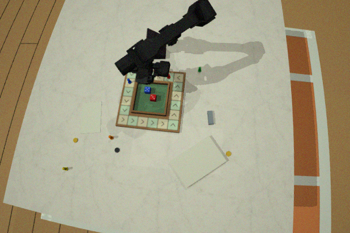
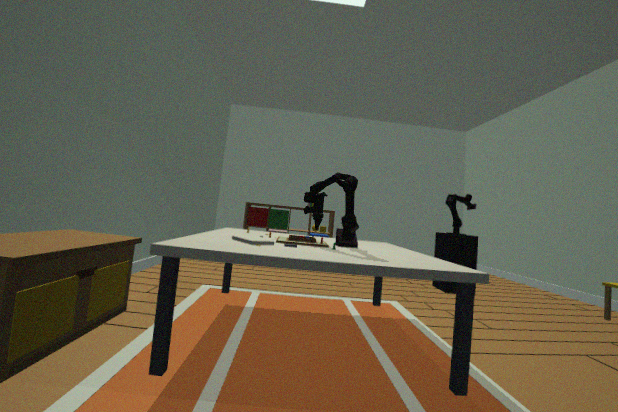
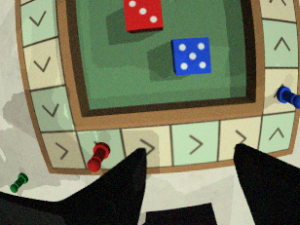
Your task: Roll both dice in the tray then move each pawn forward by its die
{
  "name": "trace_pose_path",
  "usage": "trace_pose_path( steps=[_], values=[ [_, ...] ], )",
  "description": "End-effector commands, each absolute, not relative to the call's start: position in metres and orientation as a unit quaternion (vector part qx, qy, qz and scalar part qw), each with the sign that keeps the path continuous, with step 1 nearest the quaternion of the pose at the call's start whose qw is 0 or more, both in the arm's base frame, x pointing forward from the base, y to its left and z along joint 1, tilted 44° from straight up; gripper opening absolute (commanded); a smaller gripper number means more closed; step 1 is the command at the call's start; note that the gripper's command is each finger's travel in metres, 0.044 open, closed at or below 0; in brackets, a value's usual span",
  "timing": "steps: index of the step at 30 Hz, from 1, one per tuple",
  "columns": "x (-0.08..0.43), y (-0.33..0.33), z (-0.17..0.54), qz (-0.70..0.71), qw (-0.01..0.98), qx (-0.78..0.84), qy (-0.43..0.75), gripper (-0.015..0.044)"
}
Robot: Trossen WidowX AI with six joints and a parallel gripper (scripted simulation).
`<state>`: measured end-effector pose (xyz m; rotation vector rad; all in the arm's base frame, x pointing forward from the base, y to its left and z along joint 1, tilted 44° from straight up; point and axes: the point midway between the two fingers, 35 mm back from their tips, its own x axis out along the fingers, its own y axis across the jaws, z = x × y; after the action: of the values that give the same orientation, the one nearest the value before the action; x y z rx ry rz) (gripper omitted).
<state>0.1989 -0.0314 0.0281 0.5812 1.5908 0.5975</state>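
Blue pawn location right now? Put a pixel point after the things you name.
In the wrist view, the blue pawn (image 1: 129,81) (image 3: 288,96) stands at the right edge, on the cream square just above the corner square, right of the tray (image 1: 167,99) (image 3: 168,114).

Red die (image 1: 153,98) (image 3: 143,15), three up, and blue die (image 1: 147,90) (image 3: 192,56), five up, lying in green tray (image 1: 158,108) (image 3: 127,92); red pawn (image 1: 169,76) (image 3: 98,157), blue pawn (image 1: 129,81) (image 3: 289,97) standing on track squares.
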Motion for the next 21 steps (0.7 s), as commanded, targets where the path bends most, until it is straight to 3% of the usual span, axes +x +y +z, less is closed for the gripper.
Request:
trace_pose_path(
  steps=[1,6,21],
  values=[
    [0.208,-0.072,-0.01,0.277,0.63,0.234,0.687,0.02],
    [0.208,-0.102,-0.046,0.294,0.634,0.222,0.68,0.02],
    [0.209,-0.094,-0.059,0.294,0.634,0.222,0.68,0.02]
  ],
)
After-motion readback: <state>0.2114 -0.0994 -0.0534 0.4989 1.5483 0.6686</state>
